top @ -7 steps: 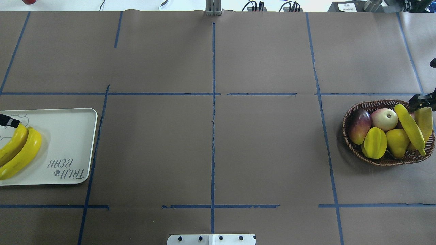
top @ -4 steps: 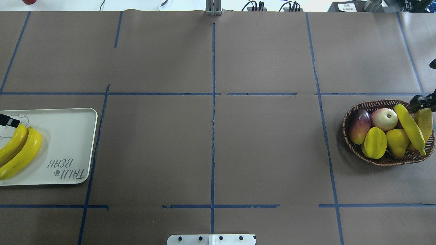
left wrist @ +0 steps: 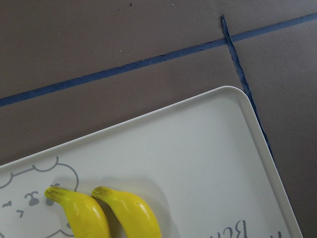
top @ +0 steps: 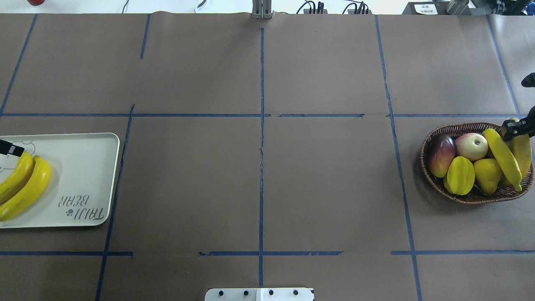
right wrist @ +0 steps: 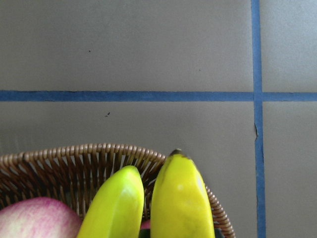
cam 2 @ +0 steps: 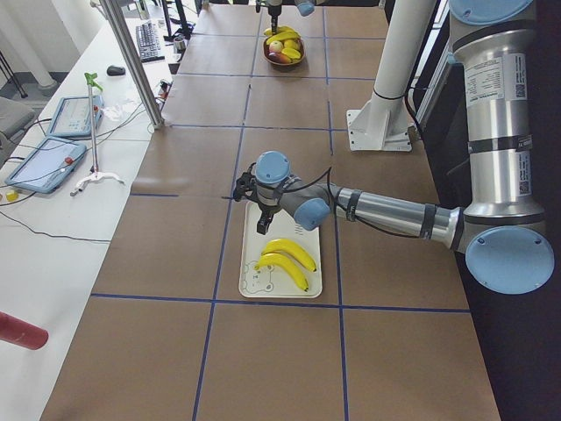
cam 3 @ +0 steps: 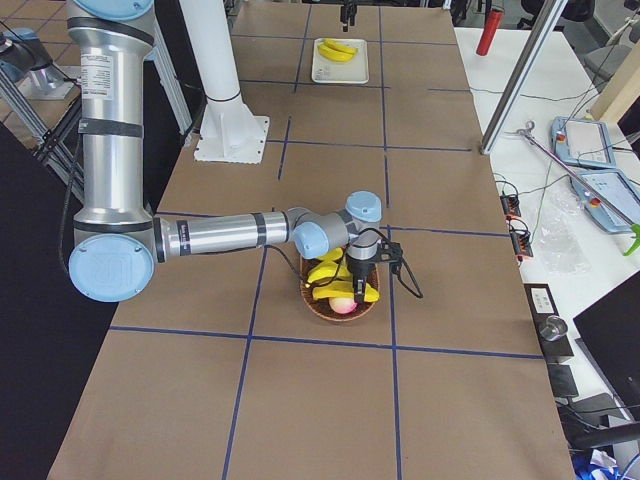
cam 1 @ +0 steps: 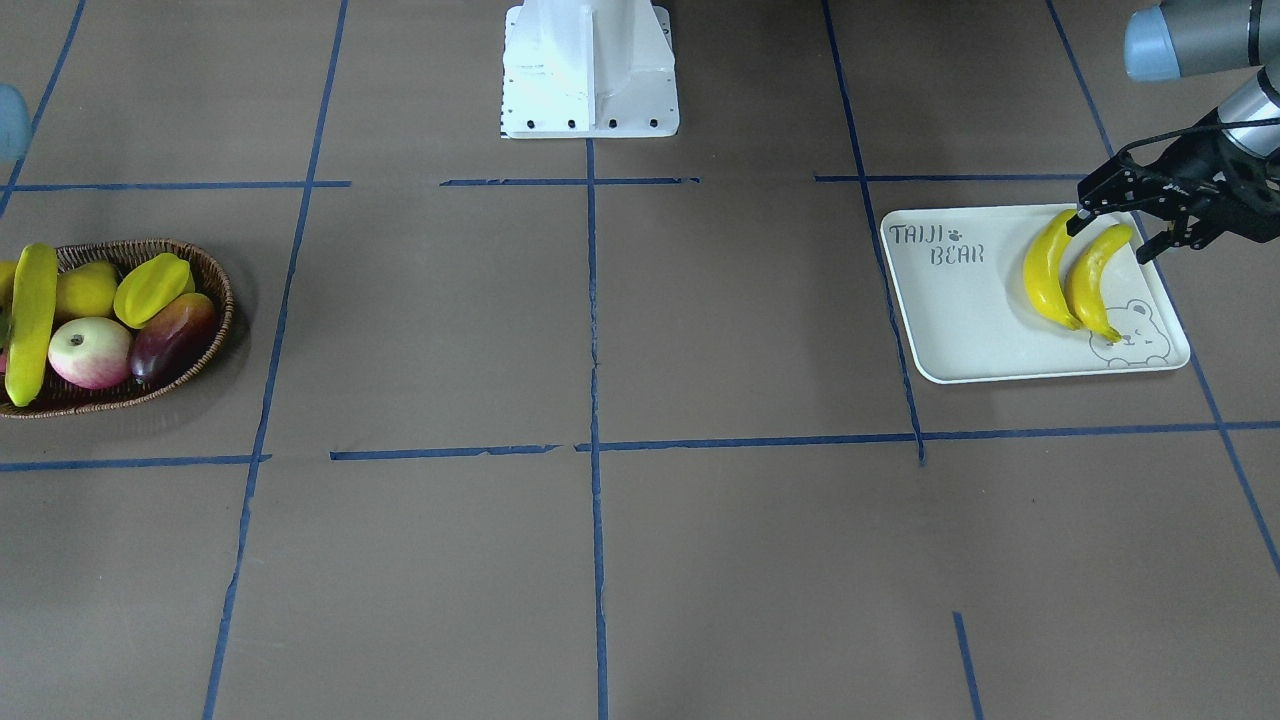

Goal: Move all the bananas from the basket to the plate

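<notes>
Brown paper table (top: 326,179): crossed by blue tape lines in a grid.
Plate (top: 83,167): set at the table's left edge and printed with "TAIJI BEAR" and a bear outline.
Plated fruit: a first banana (top: 31,188) and a second banana (top: 16,175) are laid side by side, touching, on the plate's half nearest the table's left edge, with one pair of tips by the bear drawing.
Left gripper (cam 1: 1110,238): held above these two, clear of them, with its fingers spread apart and nothing gripped.
Basket (cam 1: 100,400): placed at the table's right edge.
Basket bananas: a long banana (top: 503,156) is laid across the other fruit, and a fourth banana (top: 522,150) is set just beside it toward the table's right edge.
Other fruit: an apple (top: 471,146), a mango (top: 441,155), a starfruit (top: 460,175) and a yellow pear-shaped fruit (top: 487,173) are packed in the basket.
Right gripper (top: 515,128): seen at the far tips of the basket bananas. It is cut off by the frame edge, so it cannot be told whether the fingers are apart or closed.
</notes>
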Available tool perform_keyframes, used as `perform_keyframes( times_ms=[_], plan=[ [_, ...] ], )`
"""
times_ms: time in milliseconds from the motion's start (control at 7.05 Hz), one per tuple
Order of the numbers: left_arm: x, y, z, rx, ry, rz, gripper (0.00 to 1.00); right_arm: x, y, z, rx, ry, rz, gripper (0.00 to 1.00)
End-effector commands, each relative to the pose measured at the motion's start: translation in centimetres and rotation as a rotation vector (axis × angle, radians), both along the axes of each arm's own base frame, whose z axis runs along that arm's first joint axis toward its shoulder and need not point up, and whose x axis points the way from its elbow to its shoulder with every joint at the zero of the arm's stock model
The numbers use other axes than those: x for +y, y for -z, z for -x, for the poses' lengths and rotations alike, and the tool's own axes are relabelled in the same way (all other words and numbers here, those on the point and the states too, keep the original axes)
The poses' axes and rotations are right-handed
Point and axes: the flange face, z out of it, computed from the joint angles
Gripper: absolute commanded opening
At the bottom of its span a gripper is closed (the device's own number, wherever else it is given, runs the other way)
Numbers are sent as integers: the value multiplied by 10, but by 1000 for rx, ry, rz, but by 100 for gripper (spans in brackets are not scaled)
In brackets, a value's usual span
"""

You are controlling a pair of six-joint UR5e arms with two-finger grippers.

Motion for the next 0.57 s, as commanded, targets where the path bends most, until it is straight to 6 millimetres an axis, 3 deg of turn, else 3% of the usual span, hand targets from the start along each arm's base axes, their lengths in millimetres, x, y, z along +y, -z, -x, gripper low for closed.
perform_keyframes(
  times_ms=[0, 425],
  plan=[
    [0, -1, -1, -1, -1, 0, 100, 1, 1, -1, -2, 7, -7, 5],
    [0, 0, -1, -1, -1, -1, 100, 15, 29, -31, -11, -5, -26, 0]
  ],
)
